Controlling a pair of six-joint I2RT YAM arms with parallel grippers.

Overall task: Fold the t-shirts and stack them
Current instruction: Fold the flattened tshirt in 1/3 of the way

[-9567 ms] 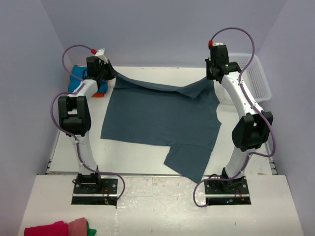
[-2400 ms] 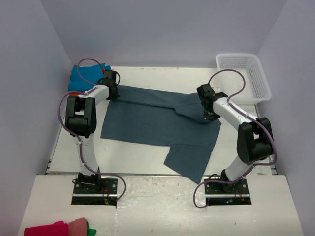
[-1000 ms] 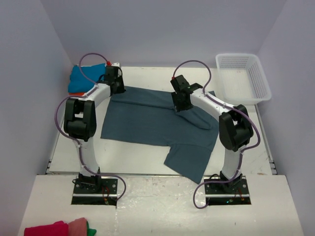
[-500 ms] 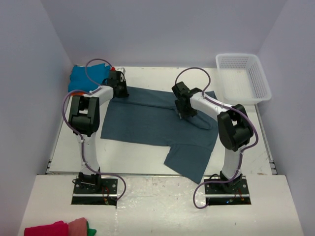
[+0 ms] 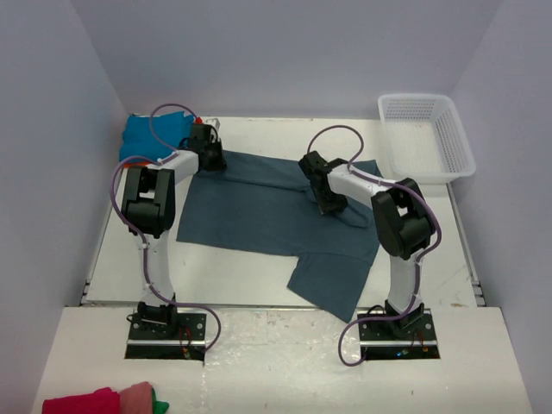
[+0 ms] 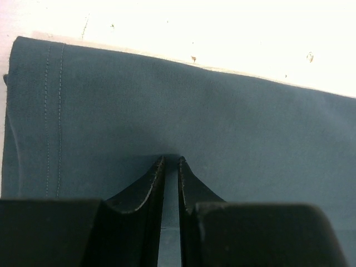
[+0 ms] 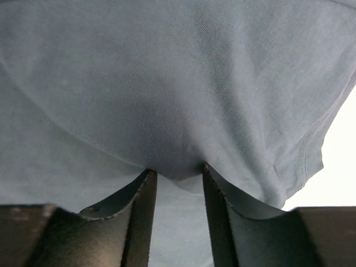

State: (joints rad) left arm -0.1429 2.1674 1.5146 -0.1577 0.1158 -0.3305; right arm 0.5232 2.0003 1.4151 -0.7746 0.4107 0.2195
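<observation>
The large slate-blue t-shirt (image 5: 267, 211) lies spread on the table, one sleeve reaching toward the near edge. My left gripper (image 5: 211, 159) rests low on its far left corner. In the left wrist view the fingers (image 6: 171, 158) stand almost together on the cloth (image 6: 222, 128), with only a thin slit of fabric between them, beside a stitched hem. My right gripper (image 5: 330, 205) presses on the shirt's far right part. There its jaws (image 7: 178, 172) are apart, with a bump of cloth (image 7: 167, 83) bulging between the tips. The turquoise t-shirt (image 5: 147, 138) lies at the far left.
A white mesh basket (image 5: 414, 97) stands at the far right corner. Pink, red and green cloths (image 5: 95, 401) lie on the near ledge at bottom left. Bare white table (image 6: 222, 33) shows beyond the shirt's far edge and beside its sleeve (image 7: 342, 167).
My right gripper slid nearer and a little right over the shirt, and its jaws narrowed. My left gripper shifted slightly right along the far edge.
</observation>
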